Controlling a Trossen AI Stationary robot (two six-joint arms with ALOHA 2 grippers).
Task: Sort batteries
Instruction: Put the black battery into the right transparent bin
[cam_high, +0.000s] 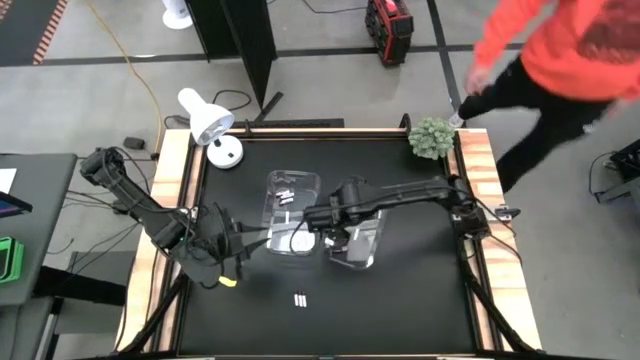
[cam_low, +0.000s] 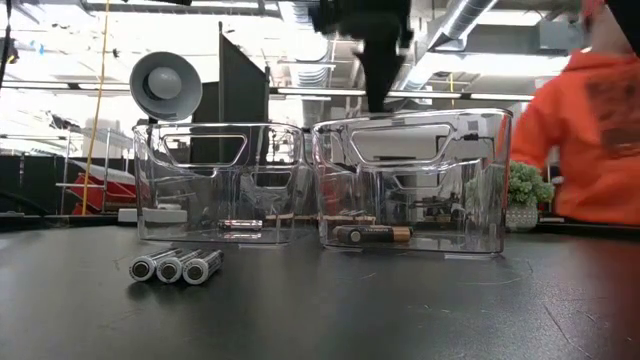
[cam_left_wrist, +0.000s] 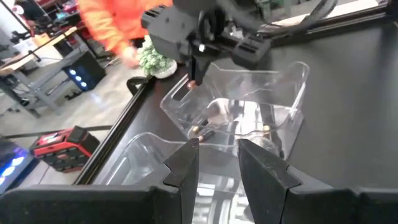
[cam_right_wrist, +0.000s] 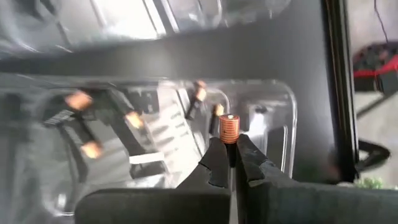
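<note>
Two clear bins stand mid-table: the left bin (cam_low: 215, 180) holds a silver battery (cam_low: 240, 225). The right bin (cam_low: 410, 180) holds several dark batteries with copper ends (cam_low: 370, 235). Three silver batteries (cam_low: 175, 267) lie side by side on the table near its front edge. My right gripper (cam_right_wrist: 231, 144) hangs above the right bin, shut on a dark, copper-ended battery (cam_left_wrist: 193, 79). My left gripper (cam_left_wrist: 216, 152) stands open with nothing between its fingers, left of the bins (cam_high: 240, 243). My right gripper pinches the dark battery between its two fingertips (cam_right_wrist: 217, 155). The battery's copper end (cam_right_wrist: 229, 126) sticks out past them. The fingers slant steeply down from above and lie along the battery. It hangs clear above the right bin.
A white lamp (cam_high: 210, 125) stands at the table's far left corner and a small green plant (cam_high: 432, 137) at its far right corner. A person in an orange top (cam_high: 560, 50) moves beyond the far right edge. Bare dark table (cam_high: 400, 300) lies near the front edge.
</note>
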